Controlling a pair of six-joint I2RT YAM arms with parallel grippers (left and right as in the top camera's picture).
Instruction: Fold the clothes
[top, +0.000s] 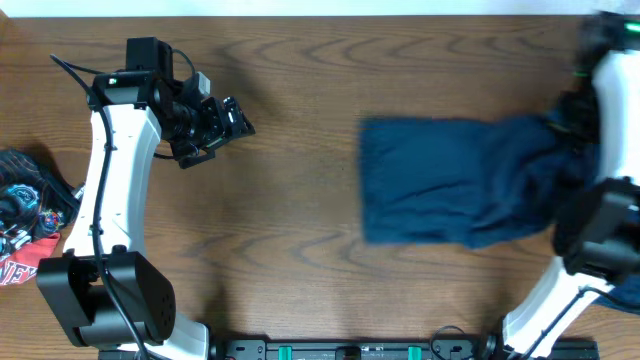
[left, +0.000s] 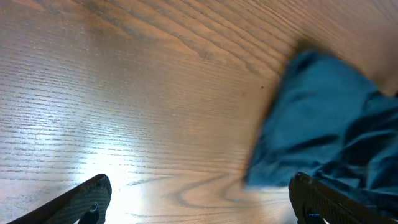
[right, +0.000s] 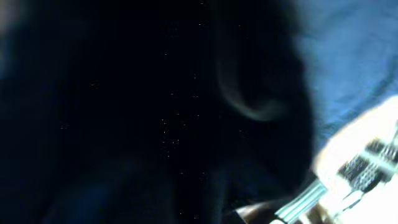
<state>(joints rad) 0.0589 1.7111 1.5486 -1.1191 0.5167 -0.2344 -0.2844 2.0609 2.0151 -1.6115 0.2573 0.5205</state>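
A dark navy garment lies spread on the wooden table, right of centre. Its right end is bunched and drawn up toward my right gripper at the table's right edge. The gripper looks shut on that end. In the right wrist view dark fabric fills almost everything and hides the fingers. My left gripper is open and empty over bare wood at the upper left, well apart from the garment. In the left wrist view its two fingers are wide apart, with the garment's left edge ahead on the right.
A heap of red, black and teal clothes lies at the table's left edge. A bit of blue fabric shows at the lower right edge beside the right arm's base. The arm bases stand along the front edge.
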